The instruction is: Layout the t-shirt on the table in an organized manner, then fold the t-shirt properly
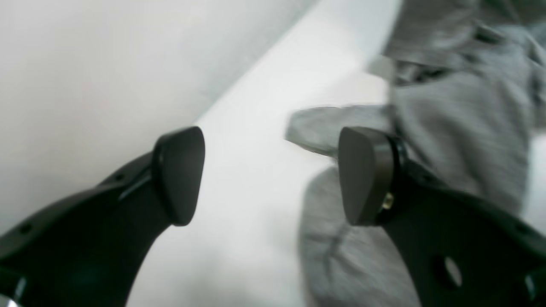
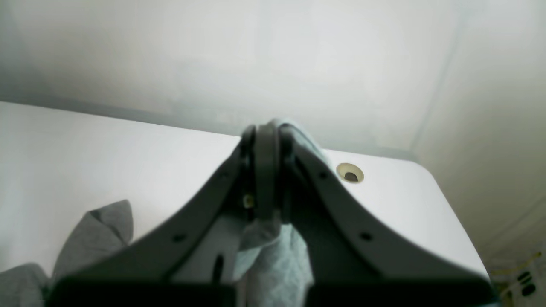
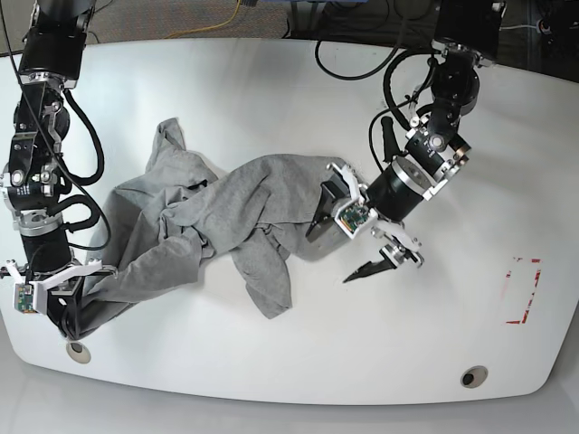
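Observation:
The grey t-shirt [image 3: 235, 208] lies crumpled across the left and middle of the white table [image 3: 298, 334]. My left gripper [image 3: 330, 256] hovers at the shirt's right edge, open, with nothing between its pads. In the left wrist view the gripper [image 1: 273, 175] is spread wide over bare table, and the t-shirt [image 1: 460, 128] lies just beyond its right finger. My right gripper [image 3: 66, 314] is at the table's near left corner, shut on a bunched end of the shirt. In the right wrist view the gripper [image 2: 266, 140] pinches grey cloth [image 2: 277, 256] between its jaws.
A small round hole [image 3: 79, 353] sits close by the right gripper, also seen as the hole [image 2: 349, 172] in the right wrist view. Another hole [image 3: 470, 375] is near the front right. A red rectangular mark [image 3: 525, 289] lies at the right. Cables hang over the table's far edge.

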